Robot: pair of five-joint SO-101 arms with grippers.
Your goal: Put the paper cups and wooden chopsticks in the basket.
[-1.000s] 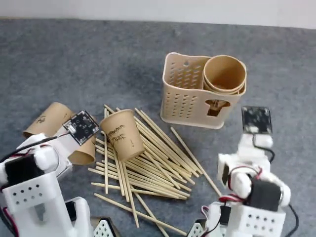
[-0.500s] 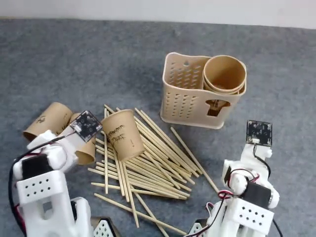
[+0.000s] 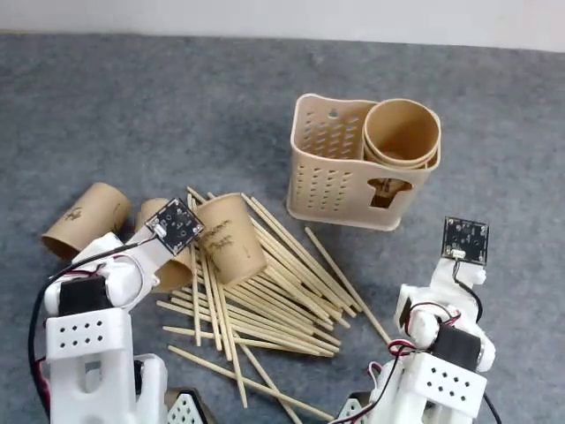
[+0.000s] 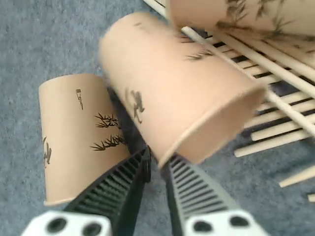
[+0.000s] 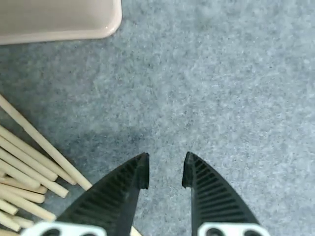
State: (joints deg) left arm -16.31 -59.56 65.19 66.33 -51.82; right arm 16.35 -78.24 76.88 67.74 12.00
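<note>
High view takes in the whole grey carpet: a perforated plastic basket standing upright with nested cups mouth-up in one compartment; wooden chopsticks strewn in a loose pile beside it, most running diagonally from far left to near right; a tapered paper cup lying on its side across them; a far-left cup on its side on the carpet. Left wrist view adds what the arm hides from above: the left gripper, ribbed black fingers pinched on the rim of the middle cup, its mouth toward the gripper, its long axis slanting away. Right wrist view has the right gripper spread apart over bare carpet, near the stick ends.
</note>
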